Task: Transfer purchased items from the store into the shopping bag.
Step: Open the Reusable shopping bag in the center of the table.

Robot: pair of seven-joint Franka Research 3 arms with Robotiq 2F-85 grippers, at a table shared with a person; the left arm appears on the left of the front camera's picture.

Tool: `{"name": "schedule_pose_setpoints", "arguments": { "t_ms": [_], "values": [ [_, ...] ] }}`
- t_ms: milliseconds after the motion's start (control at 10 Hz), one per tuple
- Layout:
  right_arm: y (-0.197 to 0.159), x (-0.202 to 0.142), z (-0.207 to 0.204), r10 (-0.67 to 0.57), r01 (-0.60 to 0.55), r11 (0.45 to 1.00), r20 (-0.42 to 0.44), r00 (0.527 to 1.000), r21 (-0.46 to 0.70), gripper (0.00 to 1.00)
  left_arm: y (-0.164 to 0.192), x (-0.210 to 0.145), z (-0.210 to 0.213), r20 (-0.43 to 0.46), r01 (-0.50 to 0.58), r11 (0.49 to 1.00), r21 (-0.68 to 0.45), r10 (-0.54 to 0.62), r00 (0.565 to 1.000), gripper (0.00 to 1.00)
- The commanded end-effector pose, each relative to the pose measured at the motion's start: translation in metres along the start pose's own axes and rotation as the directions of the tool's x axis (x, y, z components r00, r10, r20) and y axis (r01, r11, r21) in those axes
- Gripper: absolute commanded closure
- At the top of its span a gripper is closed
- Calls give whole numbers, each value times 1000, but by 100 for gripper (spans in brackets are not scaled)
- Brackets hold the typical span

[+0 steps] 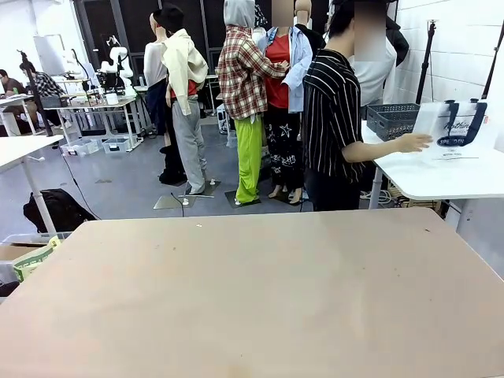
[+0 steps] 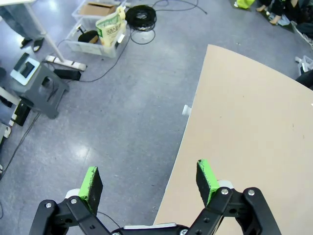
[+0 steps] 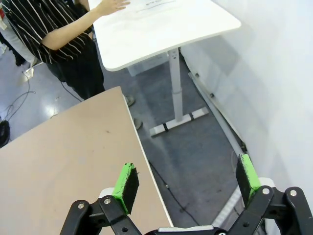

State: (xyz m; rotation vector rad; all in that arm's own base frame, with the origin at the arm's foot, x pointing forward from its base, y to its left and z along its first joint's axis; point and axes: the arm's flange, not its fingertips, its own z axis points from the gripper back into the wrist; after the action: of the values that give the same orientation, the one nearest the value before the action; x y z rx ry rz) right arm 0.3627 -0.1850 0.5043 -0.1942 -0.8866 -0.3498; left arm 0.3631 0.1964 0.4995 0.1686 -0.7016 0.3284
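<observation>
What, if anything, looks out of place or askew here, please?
Nothing looks spilled or damaged. The one oddity: the shopping bag sits on the white side table with the person's hand at it, away from the brown table, where the open left gripper and right gripper hang at the side edges.

Our left jaws are black linked bars, each tipped with a bright green pad [image 2: 90, 188] and joined by round silver screws [image 2: 222, 192]. Our right jaws are built the same way, with black bars, green pads [image 3: 126, 186] and silver screw heads [image 3: 266, 190] at the pivots. The person [image 1: 331, 118] wears a black short-sleeved shirt [image 1: 335, 94] with thin white stripes, and dark trousers [image 1: 327, 189].
</observation>
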Motion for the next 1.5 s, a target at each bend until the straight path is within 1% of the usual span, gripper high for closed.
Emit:
{"name": "schedule_pose_setpoints", "arguments": {
  "t_ms": [0, 1400],
  "values": [
    [2, -1, 0, 16, -16, 1000, -12, 1000, -18, 0, 0, 0, 0, 0, -3, 1000, -1, 3, 1000, 0],
    [2, -1, 0, 16, -16, 1000, -12, 1000, -18, 0, 0, 0, 0, 0, -3, 1000, -1, 3, 1000, 0]
  ]
}}
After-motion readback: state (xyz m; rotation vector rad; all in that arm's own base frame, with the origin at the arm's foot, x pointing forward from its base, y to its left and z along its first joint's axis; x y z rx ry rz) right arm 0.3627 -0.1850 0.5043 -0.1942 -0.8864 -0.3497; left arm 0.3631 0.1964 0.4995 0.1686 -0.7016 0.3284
